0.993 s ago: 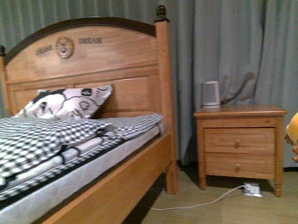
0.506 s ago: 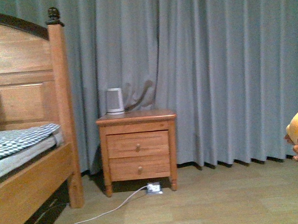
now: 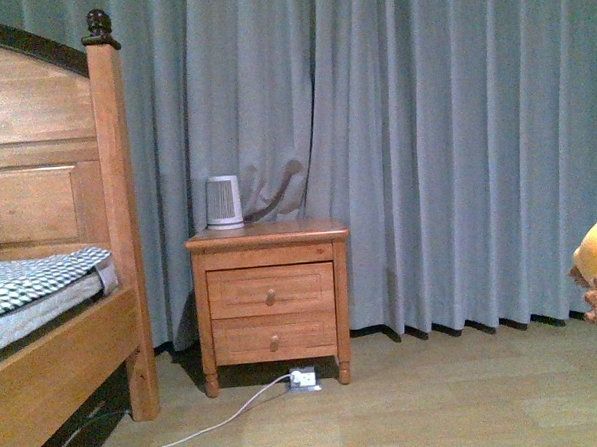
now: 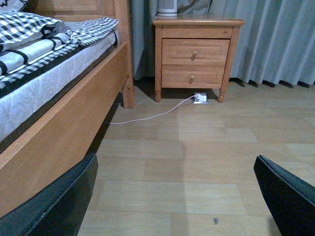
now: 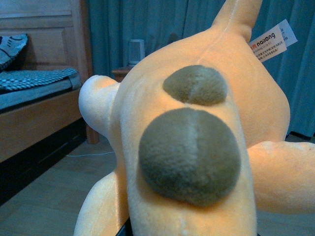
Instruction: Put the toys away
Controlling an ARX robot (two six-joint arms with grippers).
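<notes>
Spread wide on the left gripper [image 4: 177,196]: two dark fingers [image 4: 64,201], nothing pinched between, nothing touched, only bare floor [image 4: 197,162] below. Of the right gripper [image 5: 124,230], just a dark sliver under the plush toy [image 5: 197,147]; whether spread or pressed together, cannot tell.

Underfoot, pale wood-look planks. To the left, a wooden bed frame [image 3: 55,356] with a tall post and dark knob, a grey mattress and black-and-white checked bedding [image 4: 44,34]. Just beside the bedpost, a wooden nightstand [image 3: 270,285] with two drawers, a small white ribbed appliance [image 3: 223,201] upright on its top, near the back. Between the nightstand's front legs, on the floor, a white power strip [image 3: 304,377], with a white cable [image 3: 190,439] trailing toward the bed. Behind everything, grey-blue pleated curtains [image 3: 445,156] from top to floor.

Close against the right wrist camera, filling most of that view: orange-yellow plush, plump and rounded, with two olive-brown round patches, paler stubby limbs, one pointed part rising, and a white printed tag. In the front view, only partly seen at the right edge, well apart from the nightstand.
</notes>
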